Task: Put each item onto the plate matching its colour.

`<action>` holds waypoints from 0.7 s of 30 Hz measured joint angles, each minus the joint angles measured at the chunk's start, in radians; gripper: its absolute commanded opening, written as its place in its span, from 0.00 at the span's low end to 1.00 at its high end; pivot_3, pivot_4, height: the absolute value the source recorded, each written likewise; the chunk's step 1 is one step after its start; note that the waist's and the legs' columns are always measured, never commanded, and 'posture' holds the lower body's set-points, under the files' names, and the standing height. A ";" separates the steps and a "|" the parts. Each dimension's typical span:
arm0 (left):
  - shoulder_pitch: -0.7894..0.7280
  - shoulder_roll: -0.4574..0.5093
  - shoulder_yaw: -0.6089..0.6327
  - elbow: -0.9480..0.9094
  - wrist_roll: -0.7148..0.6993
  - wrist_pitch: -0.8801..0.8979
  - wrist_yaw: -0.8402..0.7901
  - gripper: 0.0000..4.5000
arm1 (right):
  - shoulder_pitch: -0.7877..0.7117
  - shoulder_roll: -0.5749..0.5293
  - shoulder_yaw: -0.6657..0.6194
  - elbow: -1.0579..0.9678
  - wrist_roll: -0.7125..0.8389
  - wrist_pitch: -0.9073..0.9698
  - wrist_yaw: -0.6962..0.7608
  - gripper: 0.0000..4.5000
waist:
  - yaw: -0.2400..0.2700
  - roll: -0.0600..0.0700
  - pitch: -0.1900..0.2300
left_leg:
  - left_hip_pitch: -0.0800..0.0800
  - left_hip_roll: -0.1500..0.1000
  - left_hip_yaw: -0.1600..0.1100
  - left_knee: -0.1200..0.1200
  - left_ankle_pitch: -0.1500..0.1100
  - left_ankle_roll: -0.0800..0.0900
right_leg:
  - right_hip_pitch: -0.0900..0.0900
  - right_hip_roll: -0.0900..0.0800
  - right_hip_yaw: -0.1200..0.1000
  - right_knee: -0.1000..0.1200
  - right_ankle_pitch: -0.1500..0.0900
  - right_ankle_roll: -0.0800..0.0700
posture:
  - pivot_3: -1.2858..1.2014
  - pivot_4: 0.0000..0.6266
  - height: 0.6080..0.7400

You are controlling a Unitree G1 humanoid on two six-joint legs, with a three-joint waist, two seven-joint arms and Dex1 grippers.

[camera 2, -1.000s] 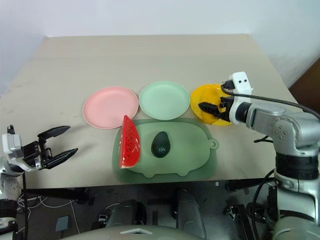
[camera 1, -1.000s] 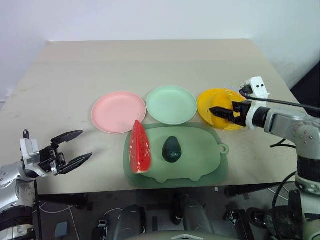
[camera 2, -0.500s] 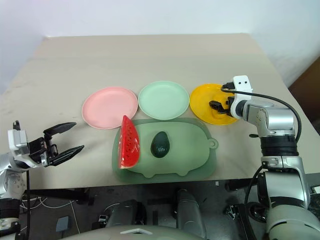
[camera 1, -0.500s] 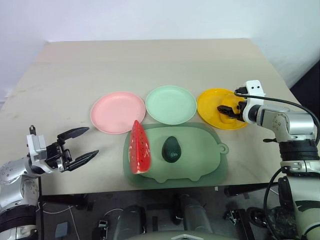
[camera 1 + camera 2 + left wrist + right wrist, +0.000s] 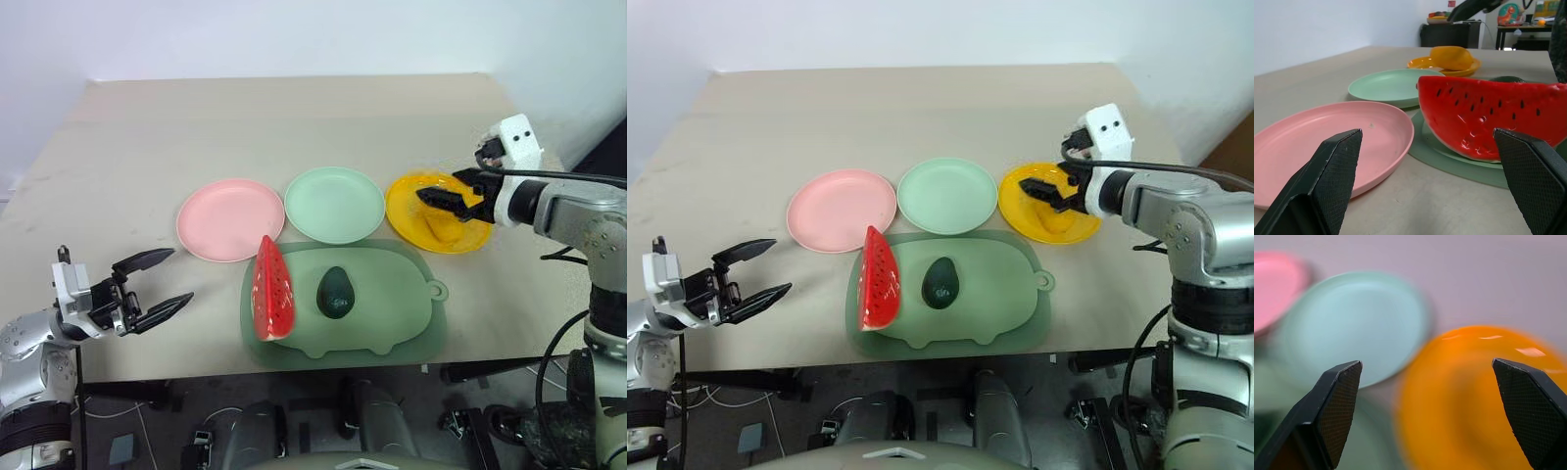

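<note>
Bench: watermelon wedge lies long axis front-to-back, nearer the left hand — both hands unclenched, right hand over the yellow plate.

**What you can't really make out here**

Right wrist view is all blur: the yellow plate is a smear, cut off at the edge. The avocado barely peeks over the watermelon wedge in the left wrist view.

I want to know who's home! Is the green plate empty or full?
Empty. The mint green plate shows only bare surface, and the avocado lies on the pale green mat in front of it.
</note>
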 measured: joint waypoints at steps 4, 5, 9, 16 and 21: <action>-0.009 0.001 0.006 0.001 -0.004 0.004 0.000 1.00 | 0.020 0.142 -0.029 -0.148 0.084 0.178 -0.063 1.00 | 0.001 0.000 0.000 | -0.003 0.000 -0.002 0.000 0.000 0.000 | -0.002 0.000 -0.001 0.000 0.000 0.000 | 0.52 0.24 0.95; -0.009 0.001 0.007 0.001 -0.006 0.005 0.000 1.00 | 0.033 0.164 -0.028 -0.172 0.101 0.194 -0.081 1.00 | 0.002 0.000 0.000 | -0.004 0.000 -0.002 0.001 0.000 0.000 | -0.002 0.000 -0.002 0.000 0.000 0.000 | 0.52 0.24 0.95; -0.009 0.005 0.008 0.003 -0.006 0.006 0.000 1.00 | 0.102 0.287 -0.018 -0.217 0.181 0.206 -0.213 1.00 | 0.002 0.000 -0.001 | -0.007 -0.001 -0.003 0.001 0.002 -0.004 | -0.003 0.000 -0.004 0.000 0.000 0.000 | 0.52 0.24 0.95; -0.008 0.005 0.007 -0.003 -0.006 0.028 0.011 1.00 | 0.164 0.382 0.025 -0.216 0.368 0.206 -0.482 1.00 | 0.000 0.000 -0.001 | -0.007 -0.001 -0.003 0.001 0.004 -0.007 | -0.003 0.000 -0.004 0.000 0.000 0.000 | 0.52 0.24 0.95; -0.001 0.005 -0.001 -0.023 -0.005 0.045 0.016 1.00 | 0.208 0.417 0.075 -0.215 0.516 0.206 -0.649 1.00 | 0.000 0.000 -0.001 | -0.007 -0.001 -0.003 0.001 0.004 -0.007 | -0.002 0.000 -0.005 0.000 0.000 0.000 | 0.52 0.24 0.95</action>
